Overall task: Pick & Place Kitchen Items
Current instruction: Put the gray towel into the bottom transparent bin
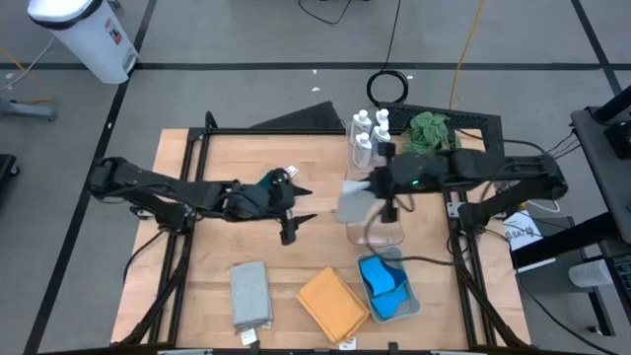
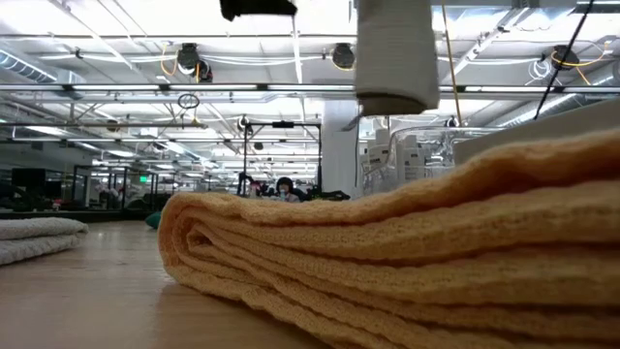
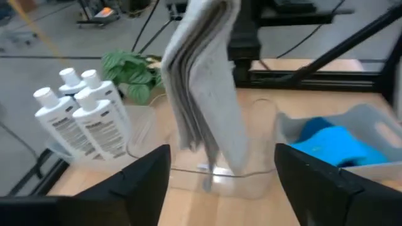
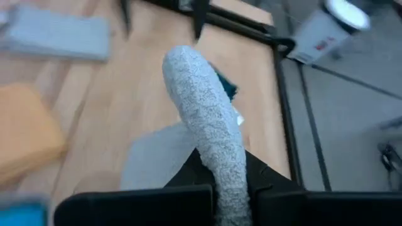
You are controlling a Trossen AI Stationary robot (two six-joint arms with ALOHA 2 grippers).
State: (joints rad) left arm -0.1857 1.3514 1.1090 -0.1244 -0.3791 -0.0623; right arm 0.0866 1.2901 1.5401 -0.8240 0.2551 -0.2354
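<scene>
Over the clear plastic bin at the table's right-centre, your right gripper is clenched on a folded grey cloth, which hangs from its fingers above the bin; the right wrist view shows the cloth pinched between the two dark fingers. Facing it from the table's middle, your left gripper stands with its fingers spread, holding nothing, apart from the hanging cloth; a dark teal-green cloth lies beside that arm's wrist. Behind the bin you have four small white bottles with dark-printed labels standing together, next to a green leafy plant. Near the front edge: a pale grey-blue tray holding blue sponges, a folded orange cloth just left of it, and a second folded grey cloth further left.
</scene>
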